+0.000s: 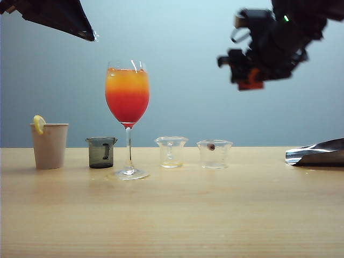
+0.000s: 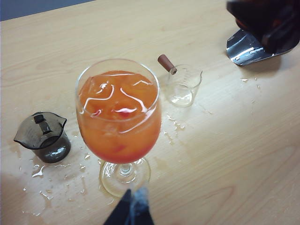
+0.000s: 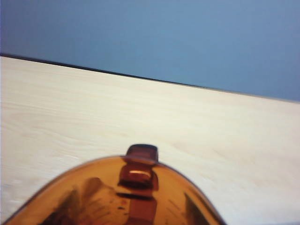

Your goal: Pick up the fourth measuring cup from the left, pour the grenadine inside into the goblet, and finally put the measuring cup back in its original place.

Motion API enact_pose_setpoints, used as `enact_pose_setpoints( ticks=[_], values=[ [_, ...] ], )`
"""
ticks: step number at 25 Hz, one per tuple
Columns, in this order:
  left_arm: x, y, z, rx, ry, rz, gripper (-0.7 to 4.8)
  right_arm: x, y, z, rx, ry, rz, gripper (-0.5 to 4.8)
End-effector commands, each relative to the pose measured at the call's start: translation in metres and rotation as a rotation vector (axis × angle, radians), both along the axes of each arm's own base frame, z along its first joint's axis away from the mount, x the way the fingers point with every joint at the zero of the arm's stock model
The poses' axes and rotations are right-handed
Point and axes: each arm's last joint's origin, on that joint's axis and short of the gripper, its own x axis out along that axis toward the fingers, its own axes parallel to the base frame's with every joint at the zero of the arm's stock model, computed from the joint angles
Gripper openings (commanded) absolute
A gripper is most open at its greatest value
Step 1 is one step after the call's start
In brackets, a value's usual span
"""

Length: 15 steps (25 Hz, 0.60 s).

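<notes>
Between the right jaws (image 1: 248,80), amber measuring cup (image 3: 117,197).

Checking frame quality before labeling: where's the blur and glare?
Exterior view: right gripper, raised and shut on the amber cup, is motion-blurred; goblet and table are sharp. Left wrist view: white glare streaks on the goblet's drink; left gripper is a soft dark shape at the edge. Right wrist view: amber cup is close and soft.

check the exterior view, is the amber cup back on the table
No, the amber cup hangs in the right gripper high above the table.
</notes>
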Motion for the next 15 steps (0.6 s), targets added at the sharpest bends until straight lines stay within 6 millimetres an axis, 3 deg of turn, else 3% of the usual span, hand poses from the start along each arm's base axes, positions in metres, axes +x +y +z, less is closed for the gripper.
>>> enact_pose_setpoints(
  ticks=[1,6,8,15],
  values=[
    [0.000,0.000,0.002,-0.009,-0.012,0.002,-0.05,0.001,-0.012,-0.013,0.066,-0.048,-0.066,0.89],
    [0.000,0.000,0.002,-0.009,-0.012,0.002,-0.05,0.026,-0.021,-0.078,0.065,0.002,-0.096,0.89],
    [0.000,0.000,0.002,-0.009,-0.012,0.002,-0.05,0.031,-0.019,-0.092,0.075,-0.025,-0.094,0.89],
    [0.000,0.000,0.002,-0.009,-0.012,0.002,-0.05,0.043,-0.016,-0.112,0.079,-0.038,-0.094,0.89]
  ],
)
